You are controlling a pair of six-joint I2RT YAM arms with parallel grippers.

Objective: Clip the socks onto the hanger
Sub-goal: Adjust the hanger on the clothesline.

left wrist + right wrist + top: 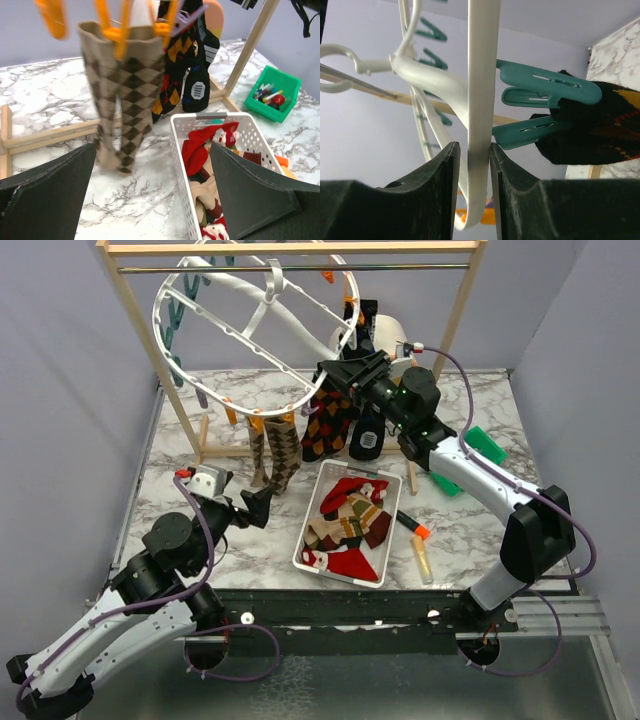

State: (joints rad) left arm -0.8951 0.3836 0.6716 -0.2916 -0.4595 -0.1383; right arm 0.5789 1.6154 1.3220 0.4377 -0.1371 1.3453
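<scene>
My right arm rises from its base at the near right edge of the table, elbow bent and forearm stretched toward the far edge. My right pincer [340, 370] is clenched on the white rim of the hanger [165, 325], with one finger pressed against each side of the plastic. The hanger hangs tilted from the wooden rack [290, 248] over the far half of the table. Just beside my grip, a teal clip [547, 87] bites the edge of a dark argyle sock [600, 132]. My left arm lies low across the near left corner with its wrist lifted. My left pincer [258, 508] is released, its fingers spread wide and holding nothing. Straight ahead of it, the tan argyle socks [127, 90] dangle from orange clips [112, 32], apart from my fingers. To its right, more socks lie heaped in the white basket [180, 165] near the table's middle.
</scene>
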